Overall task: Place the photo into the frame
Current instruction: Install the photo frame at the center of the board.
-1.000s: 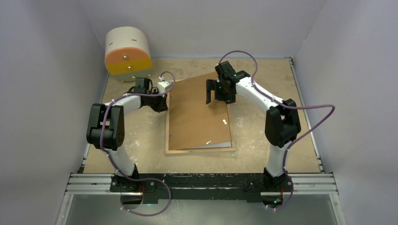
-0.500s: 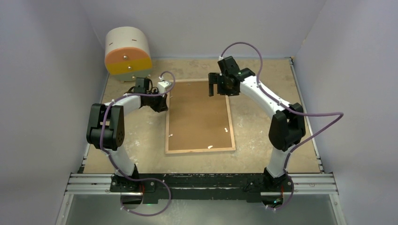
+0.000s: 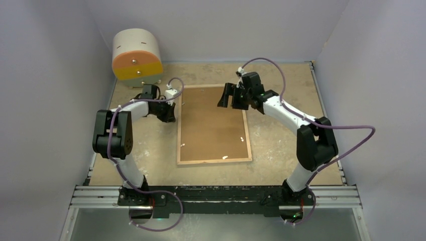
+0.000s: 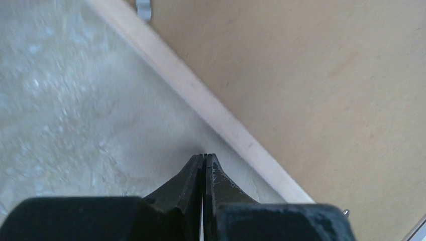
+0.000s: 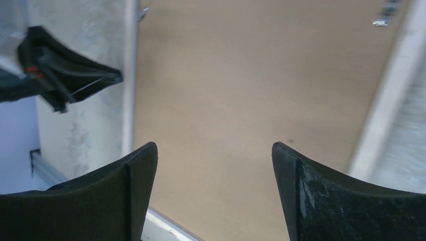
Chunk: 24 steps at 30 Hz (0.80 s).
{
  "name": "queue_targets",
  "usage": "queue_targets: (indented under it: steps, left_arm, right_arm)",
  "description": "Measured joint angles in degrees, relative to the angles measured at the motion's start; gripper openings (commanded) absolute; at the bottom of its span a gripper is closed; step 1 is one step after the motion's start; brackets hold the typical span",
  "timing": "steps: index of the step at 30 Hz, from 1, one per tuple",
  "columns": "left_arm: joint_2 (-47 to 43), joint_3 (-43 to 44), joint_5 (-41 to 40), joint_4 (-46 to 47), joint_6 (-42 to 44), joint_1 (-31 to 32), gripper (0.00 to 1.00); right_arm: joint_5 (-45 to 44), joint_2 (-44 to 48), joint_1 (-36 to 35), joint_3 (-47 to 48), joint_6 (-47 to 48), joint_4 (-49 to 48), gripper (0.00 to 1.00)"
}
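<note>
Has the left gripper [image 4: 203, 156] pinched fully shut, tips pressed together with nothing in them. Hangs it over the bare table [image 3: 155, 145], just outside the pale wooden rim of the frame [image 3: 213, 161], at about 10 o'clock from the frame's middle. Cannot tell whether the tips touch the table. Has the right gripper [image 5: 214, 148] spread wide, likewise with nothing in it. Hangs that one over the brown backing board [image 3: 211, 120], at about 1 o'clock from the frame's middle, just inside the far rim.

Shows the frame lying flat and face down in the middle of the table, long sides running from 12 to 6 o'clock, wooden rim uppermost. Shows the backing board lying square inside that rim and filling it edge to edge. Shows nothing of the photo in any view: only the board inside the rim.

Picks out small pale tabs [image 3: 241, 139] at the board's edge toward the near end, at roughly 4, 5 and 8 o'clock. Places a cream drum [image 3: 136, 55] with an orange and yellow face at 11 o'clock on the table, well apart from the frame. Sets a metal rail [image 3: 216, 196] along 6 o'clock, with both arm bases on it.
</note>
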State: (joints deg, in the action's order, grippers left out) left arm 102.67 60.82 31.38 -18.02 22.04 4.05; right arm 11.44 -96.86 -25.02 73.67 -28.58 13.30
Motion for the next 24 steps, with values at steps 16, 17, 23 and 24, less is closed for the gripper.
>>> queue_targets:
  steps: [16, 17, 23, 24]
  left_arm:
    - [-0.44, -3.39, 10.19, -10.38, 0.02, -3.06, 0.25]
    - [-0.48, -3.45, 10.43, -10.8, 0.09, -3.17, 0.24]
    - [-0.44, -3.45, 11.04, -11.72, 0.09, -3.23, 0.17]
    - [-0.11, -3.39, 11.67, -12.28, 0.15, -3.23, 0.15]
  right_arm:
    - [6.12, -7.15, -24.04, -8.37, -12.52, -24.65, 0.65]
    - [6.08, -7.39, -24.81, -8.57, -12.52, -24.94, 0.63]
    - [4.48, -9.9, -29.81, -8.59, -11.69, -27.85, 0.55]
    - [4.44, -11.72, -31.15, -8.96, -11.69, -29.53, 0.53]
